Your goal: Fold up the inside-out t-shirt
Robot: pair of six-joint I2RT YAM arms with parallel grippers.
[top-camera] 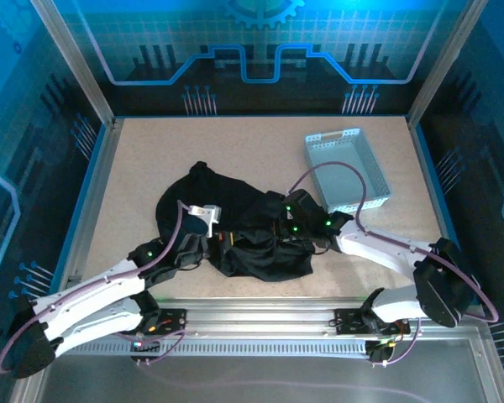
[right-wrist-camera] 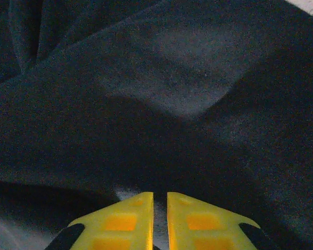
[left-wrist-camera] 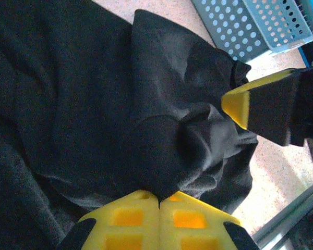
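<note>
From above, the black t-shirt [top-camera: 260,243] lay crumpled in a heap on the near middle of the worktop [top-camera: 151,159], with a light grey perforated tray [top-camera: 349,168] beyond it on the right and clear of the cloth. My left arm [top-camera: 92,302] reached into the heap from the near left and my right arm [top-camera: 378,248] from the near right, both ending over the dark fabric. In my left wrist camera, my left gripper [left-wrist-camera: 159,200] was pressed together on a bunched fold of the t-shirt, and creases ran out from the pinch. One yellow-edged finger [left-wrist-camera: 239,101] on my right arm sat against the same bundle on the right, and the tray's corner showed at the top. In my right wrist camera, my right gripper [right-wrist-camera: 160,195] stood just slightly apart, a thin slit between its yellow tips. It hung close over smooth black cloth, and I could not see any fabric caught in the gap.
</note>
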